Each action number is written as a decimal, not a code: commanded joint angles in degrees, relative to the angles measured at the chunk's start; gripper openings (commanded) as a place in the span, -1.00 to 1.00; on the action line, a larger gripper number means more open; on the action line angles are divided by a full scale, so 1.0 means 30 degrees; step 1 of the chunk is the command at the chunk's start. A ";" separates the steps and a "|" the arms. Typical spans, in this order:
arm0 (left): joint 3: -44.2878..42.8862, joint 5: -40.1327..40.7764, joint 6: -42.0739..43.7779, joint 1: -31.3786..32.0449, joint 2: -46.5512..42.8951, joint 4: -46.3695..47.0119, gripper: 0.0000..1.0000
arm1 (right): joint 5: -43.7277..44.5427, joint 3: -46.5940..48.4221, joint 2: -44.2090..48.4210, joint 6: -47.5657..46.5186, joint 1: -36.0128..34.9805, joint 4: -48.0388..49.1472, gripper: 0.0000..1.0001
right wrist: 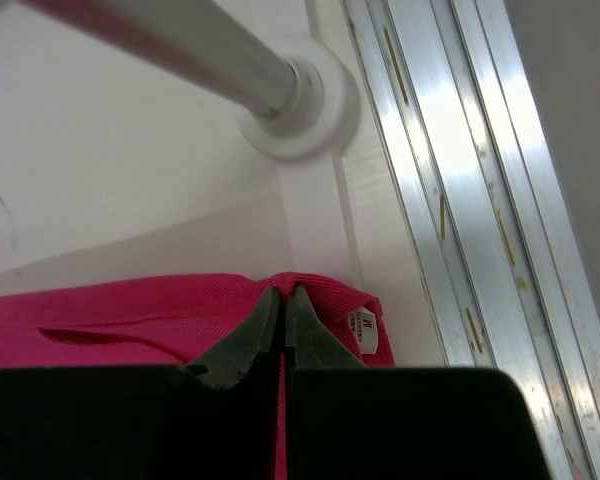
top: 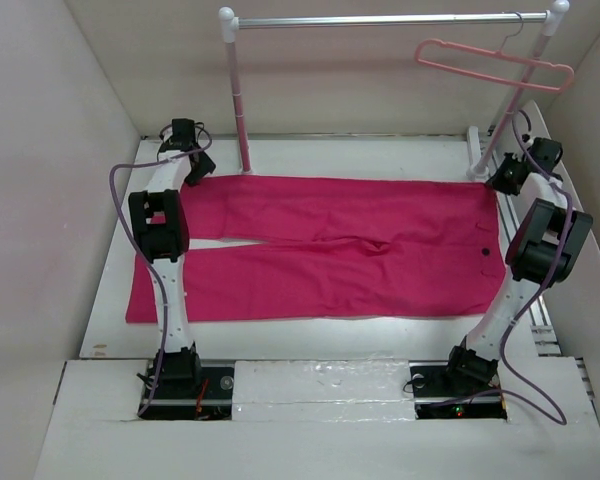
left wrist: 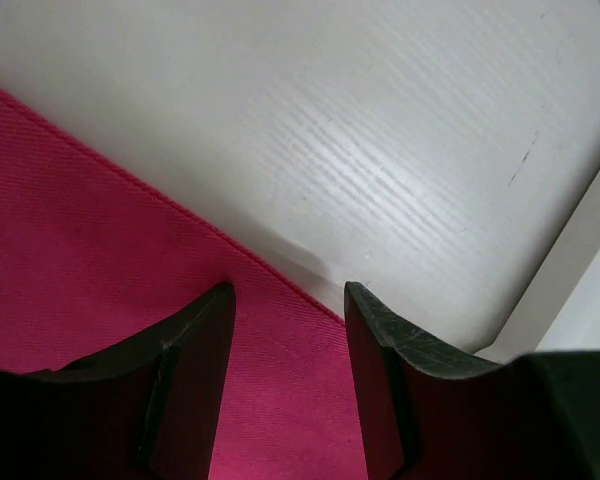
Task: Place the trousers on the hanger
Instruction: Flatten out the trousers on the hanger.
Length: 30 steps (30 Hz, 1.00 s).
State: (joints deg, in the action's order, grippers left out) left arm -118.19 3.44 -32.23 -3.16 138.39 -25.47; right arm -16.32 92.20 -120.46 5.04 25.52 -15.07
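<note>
Lying flat on the desk (top: pixel 310 335), the trousers (top: pixel 330 250) look soft and limp; we would hold them by the waistband (top: pixel 492 240). Our right claw (right wrist: pixel 283 290) pinches its corner, our left claw (left wrist: pixel 288 290) is spread above a leg edge. The hanger (top: pixel 423 50) hangs on the rail (top: pixel 380 20).

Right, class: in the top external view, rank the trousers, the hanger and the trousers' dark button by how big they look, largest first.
1. the trousers, by far the largest.
2. the hanger, clearly smaller.
3. the dark button, only a tiny dot near the waistband.
</note>
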 commanded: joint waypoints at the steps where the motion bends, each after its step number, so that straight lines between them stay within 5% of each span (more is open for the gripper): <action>1: -0.1440 -0.0298 -0.0476 -0.0440 0.1389 -0.0913 -0.11 | 0.0077 0.2658 -0.0213 0.0459 0.0166 0.1801 -1.00; 5: -0.2583 -0.0737 -0.0916 -0.0441 0.1888 -0.0679 -0.13 | 0.0372 0.3977 -0.1092 0.0839 0.0166 0.1742 -0.98; 7: -0.3227 -0.1030 -0.1005 -0.0441 0.1801 -0.0561 -0.13 | 0.0428 0.4390 -0.1300 0.0811 0.0166 0.1394 -0.43; 9: -0.2419 -0.1407 -0.0833 -0.0441 0.0029 -0.0418 -0.07 | 0.0430 0.4423 -0.0661 0.0112 -0.0008 -0.0122 0.35; 11: -0.1162 -0.0657 -0.0276 -0.0238 -0.1640 -0.0038 -0.05 | 0.0574 0.3610 0.0330 -0.0037 -0.0010 -0.0481 0.41; 17: 0.6505 0.2836 0.0053 -0.0061 -0.9079 0.1575 0.00 | 0.1018 -0.3331 0.6395 0.0575 -0.0186 0.0099 0.34; 18: 0.7802 0.2721 -0.0038 -0.0061 -1.0055 0.1867 -0.07 | 0.0783 -0.5430 0.8406 0.0693 -0.0186 0.0798 0.21; 19: 1.0454 0.2604 -0.0532 -0.0061 -1.1979 0.2421 -0.24 | 0.0171 -0.7452 1.0456 0.0984 -0.0534 0.1356 -0.30; 21: 1.3106 0.1819 -0.0943 -0.0554 -1.3718 0.2980 -0.29 | -0.0302 -0.8198 1.2246 0.1045 -0.1003 0.1129 -0.91; 22: 1.4452 0.1638 -0.1121 -0.0559 -1.4568 0.3274 -0.31 | -0.0506 -0.9829 1.3192 0.1103 -0.1441 0.1301 -1.00; 26: 1.8908 0.1547 -0.1384 -0.0559 -1.8228 0.2111 -0.27 | -0.0216 -1.2713 1.6800 0.0754 -0.6234 0.0954 -0.98; 30: 2.0090 0.2687 -0.3608 -0.0559 -1.9089 -0.1402 -0.28 | -0.1153 -1.4736 1.8940 0.0928 -0.8965 0.0280 -0.77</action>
State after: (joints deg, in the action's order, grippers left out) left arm -60.38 9.41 -38.22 -4.73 81.52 -21.39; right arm -17.85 51.44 -66.06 7.70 1.63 -13.39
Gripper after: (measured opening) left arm 0.367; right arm 0.101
